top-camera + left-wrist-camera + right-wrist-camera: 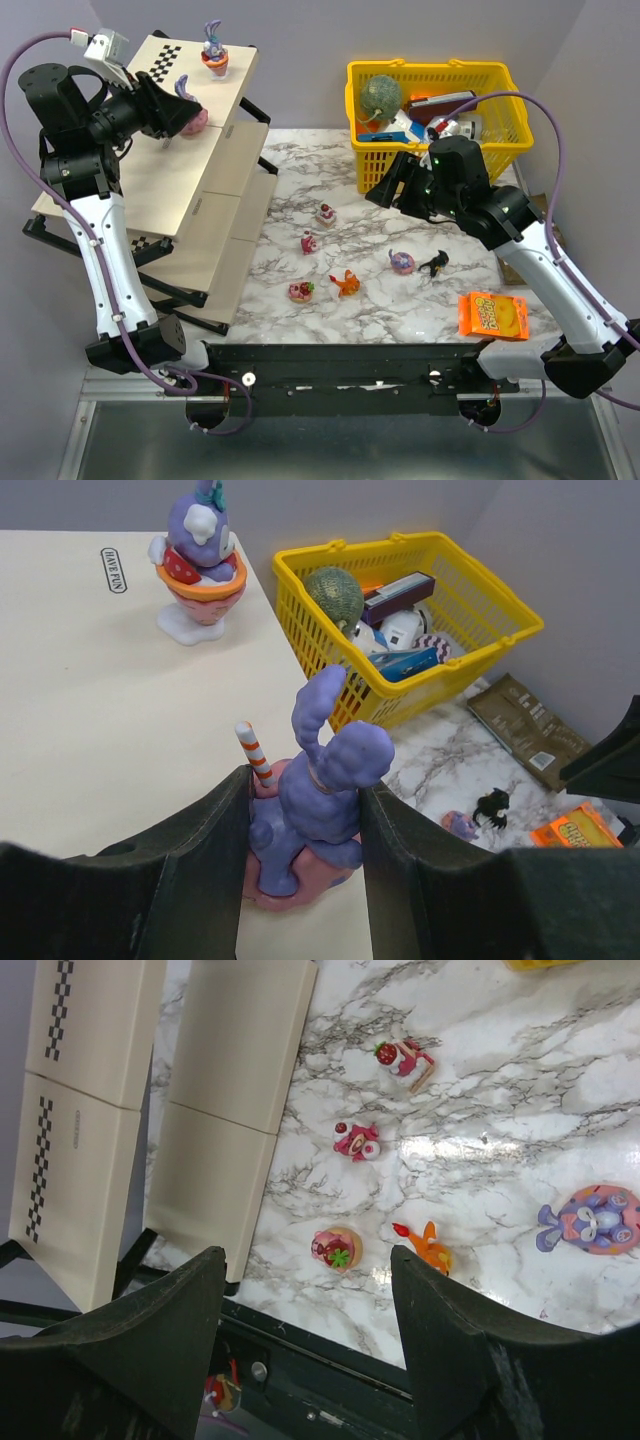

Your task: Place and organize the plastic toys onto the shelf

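Observation:
My left gripper [178,112] is over the top tier of the beige shelf [215,190]. It is shut on a purple rabbit on a pink doughnut [318,815], whose base touches the panel [90,700]. Another rabbit toy in an orange cup [213,52] stands further back on that tier. My right gripper [385,190] hovers open and empty above the marble table. Loose on the table are a strawberry cake toy [405,1058], a pink toy [356,1141], a doughnut toy [336,1248], an orange toy [428,1248], a purple rabbit doughnut [590,1222] and a black toy [434,264].
A yellow basket [500,100] with a green ball and boxes stands at the back right. An orange snack packet [492,314] lies at the front right. A brown packet [525,730] lies beside the basket. The shelf's lower tiers [235,1050] border the toys on the left.

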